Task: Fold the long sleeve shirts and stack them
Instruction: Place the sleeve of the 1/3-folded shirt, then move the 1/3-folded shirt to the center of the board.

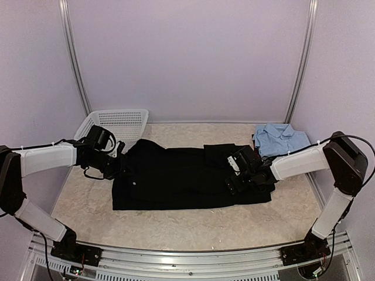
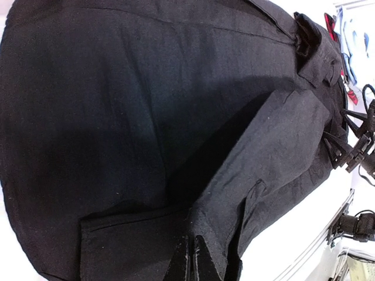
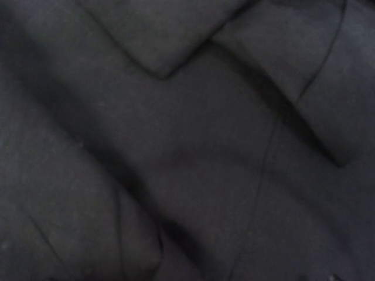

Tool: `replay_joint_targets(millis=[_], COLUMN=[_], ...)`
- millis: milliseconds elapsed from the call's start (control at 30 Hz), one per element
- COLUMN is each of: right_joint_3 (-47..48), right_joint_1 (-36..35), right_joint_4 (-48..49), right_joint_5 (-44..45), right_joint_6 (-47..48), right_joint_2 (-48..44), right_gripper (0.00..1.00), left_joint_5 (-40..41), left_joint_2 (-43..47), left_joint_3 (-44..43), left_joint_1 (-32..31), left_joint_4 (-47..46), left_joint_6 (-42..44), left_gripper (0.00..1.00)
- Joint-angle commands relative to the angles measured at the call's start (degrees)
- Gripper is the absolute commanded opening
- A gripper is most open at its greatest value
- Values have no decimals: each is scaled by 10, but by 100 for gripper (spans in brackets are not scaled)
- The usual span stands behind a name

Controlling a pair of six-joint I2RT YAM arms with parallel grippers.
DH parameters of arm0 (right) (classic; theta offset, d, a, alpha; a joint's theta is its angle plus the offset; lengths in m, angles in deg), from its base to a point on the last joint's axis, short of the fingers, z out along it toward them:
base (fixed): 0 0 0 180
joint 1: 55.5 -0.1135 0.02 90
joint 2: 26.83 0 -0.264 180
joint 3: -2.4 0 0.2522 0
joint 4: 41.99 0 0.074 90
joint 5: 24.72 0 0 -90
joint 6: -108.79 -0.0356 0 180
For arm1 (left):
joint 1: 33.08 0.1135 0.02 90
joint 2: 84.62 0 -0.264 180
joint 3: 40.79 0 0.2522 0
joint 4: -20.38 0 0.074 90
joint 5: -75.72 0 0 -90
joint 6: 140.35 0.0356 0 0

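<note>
Two shirts noted: the black shirt (image 1: pixel 176 175), limp, light and likely to sag, lies spread at centre, best pinched at hem corners; left gripper (image 1: pixel 120 165) clenched on its 9 o'clock edge, right gripper (image 1: pixel 240 170) at 3 o'clock, jaws open; light blue shirt (image 1: pixel 281 139) folded at 2 o'clock.

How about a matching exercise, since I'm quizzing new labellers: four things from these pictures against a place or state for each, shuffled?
Things:
1. black shirt
2. light blue shirt
3. white basket
4. left hand

Places or states:
a. back left corner
b. shut on an edge of the black shirt
c. folded, at the back right
d. spread out across the middle

Pairs: 1-d, 2-c, 3-a, 4-b.
</note>
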Motion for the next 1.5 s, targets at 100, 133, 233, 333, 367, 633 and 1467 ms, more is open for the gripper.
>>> replay_joint_targets(millis=[100,133,233,333,367,633,1467], right_joint_3=[-2,-5,-10,-11,-11,-27,-63], right_joint_1=[4,5,5,5,5,5,35], right_joint_4=[3,4,6,7,6,-8,-156], right_joint_5=[10,5,-17,-34,-40,-85,-122], right_joint_6=[7,8,10,12,13,8,-204], right_joint_2=[-4,-8,-15,-20,-24,-118,-56], right_gripper=[97,97,97,97,98,100,88], left_joint_5=[0,5,23,25,34,217,242], left_joint_2=[0,-2,-16,-42,-53,-54,-54], left_joint_3=[-9,-7,-2,1,0,-19,87], left_joint_1=[23,24,25,25,25,21,-198], left_joint_4=[28,30,27,7,4,47,-169], left_joint_6=[22,26,28,26,26,15,-77], left_gripper=[0,0,0,0,0,25,64])
